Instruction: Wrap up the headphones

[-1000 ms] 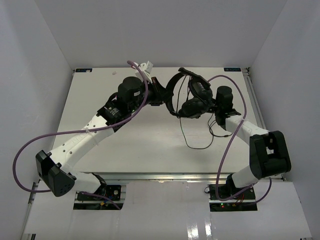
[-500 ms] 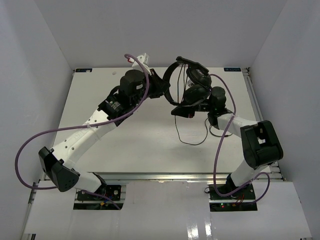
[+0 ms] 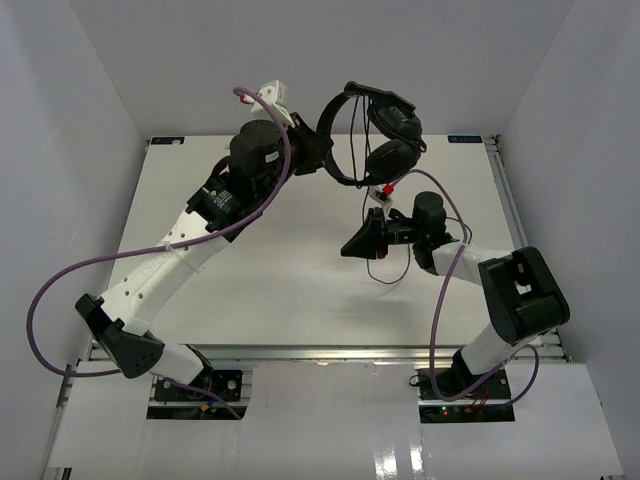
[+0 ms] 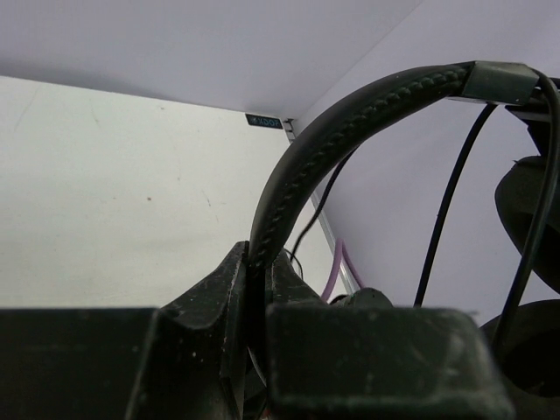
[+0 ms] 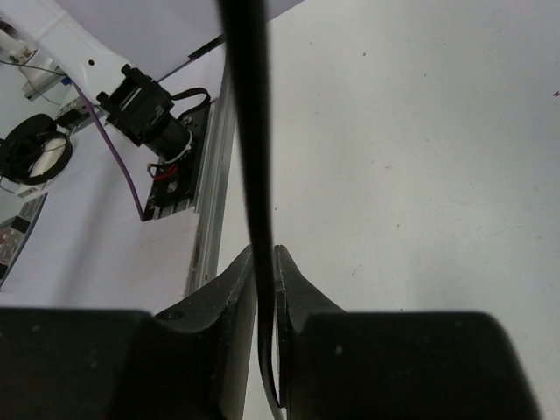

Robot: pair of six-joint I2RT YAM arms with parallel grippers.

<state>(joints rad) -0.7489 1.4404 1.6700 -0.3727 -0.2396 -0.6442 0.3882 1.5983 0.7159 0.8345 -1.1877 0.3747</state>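
From above, the left claw (image 3: 321, 154) is holding the headphones (image 3: 376, 128) in the air over the far part of the desk (image 3: 200, 280), clamped on the middle of the headband (image 3: 334, 118). The two ear cups (image 3: 393, 124) are hanging to the right of that grip. The thin black cord (image 3: 357, 150) is dropping from the headset to the right claw (image 3: 362, 238), which is hovering lower, nearer the desk, with a loop of cord dangling beneath it.

In the left wrist view, the left claw (image 4: 256, 289) is squeezing the stitched headband (image 4: 350, 118) between its fingers, and the band is arching up and to the right while the cord (image 4: 446, 219) is hanging beside an ear cup (image 4: 534, 197).

In the right wrist view, the right claw (image 5: 265, 289) is pinching the cord (image 5: 248, 131), which is running straight up out of frame above the white desk (image 5: 420, 175).
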